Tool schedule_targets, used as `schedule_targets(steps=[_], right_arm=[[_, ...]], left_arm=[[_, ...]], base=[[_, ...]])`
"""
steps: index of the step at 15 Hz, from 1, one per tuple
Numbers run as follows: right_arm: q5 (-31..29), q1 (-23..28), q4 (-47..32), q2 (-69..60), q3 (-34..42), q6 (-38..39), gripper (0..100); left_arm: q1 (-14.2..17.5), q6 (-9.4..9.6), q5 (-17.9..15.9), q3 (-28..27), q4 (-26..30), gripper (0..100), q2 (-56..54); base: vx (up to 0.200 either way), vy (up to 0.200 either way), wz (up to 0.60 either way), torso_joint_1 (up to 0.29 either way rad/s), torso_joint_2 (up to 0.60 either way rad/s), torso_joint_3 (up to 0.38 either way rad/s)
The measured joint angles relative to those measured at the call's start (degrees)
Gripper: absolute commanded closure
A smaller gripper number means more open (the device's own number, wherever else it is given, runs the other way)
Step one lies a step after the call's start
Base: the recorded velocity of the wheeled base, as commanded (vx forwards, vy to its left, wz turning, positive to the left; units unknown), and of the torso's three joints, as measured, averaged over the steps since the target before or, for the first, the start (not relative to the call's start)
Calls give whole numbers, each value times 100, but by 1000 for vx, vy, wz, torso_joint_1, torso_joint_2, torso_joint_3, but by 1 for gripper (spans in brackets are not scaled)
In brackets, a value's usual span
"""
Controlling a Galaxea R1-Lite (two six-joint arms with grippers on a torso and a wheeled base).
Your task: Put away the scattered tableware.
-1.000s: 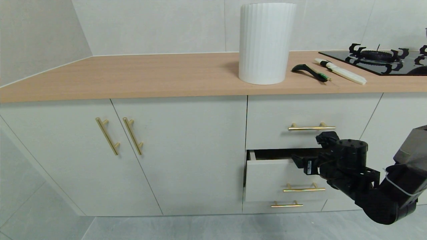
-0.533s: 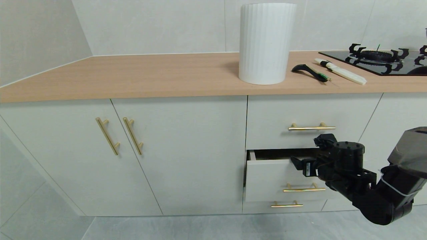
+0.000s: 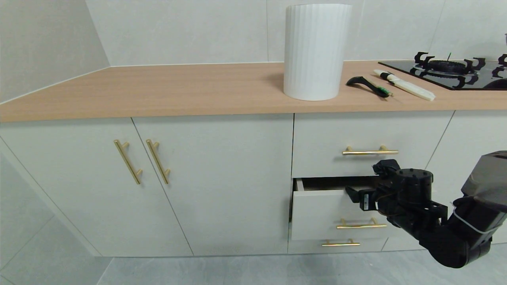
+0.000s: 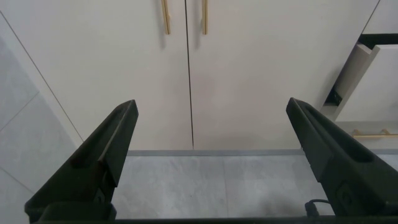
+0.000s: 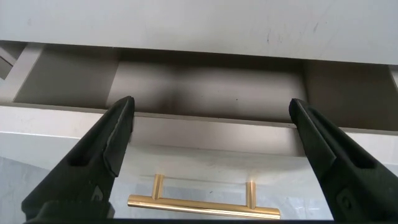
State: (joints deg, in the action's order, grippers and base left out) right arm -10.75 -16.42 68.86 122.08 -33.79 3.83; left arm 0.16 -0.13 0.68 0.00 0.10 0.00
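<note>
Lying side by side on the countertop (image 3: 178, 89) were two pieces, a black utensil (image 3: 368, 86) and a white utensil (image 3: 404, 84), well apart from both grippers. The right gripper (image 3: 362, 180) stood spread and empty at the part-open middle drawer (image 3: 321, 209) of three; the left gripper (image 4: 211, 109) was likewise spread.

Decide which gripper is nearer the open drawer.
Right. The right gripper is at the drawer, above its handle; the left gripper faces the cabinet doors, farther from it.
</note>
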Motion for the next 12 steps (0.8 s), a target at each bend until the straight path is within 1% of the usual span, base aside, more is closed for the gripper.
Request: schedule_targets(steps=[3,5,12], right_arm=[[2,0,-33,-22,33,-2,0],[13,0,-189,-79,56,0,0],[94,-9,-1158,-560,108,5,0]], left_arm=[[0,0,-2,0,0,0,0],[0,-2,0,0,0,0,0],[0,-2,0,0,0,0,0]], base=[[0,0,0,0,0,0],[0,0,0,0,0,0],[0,0,0,0,0,0]])
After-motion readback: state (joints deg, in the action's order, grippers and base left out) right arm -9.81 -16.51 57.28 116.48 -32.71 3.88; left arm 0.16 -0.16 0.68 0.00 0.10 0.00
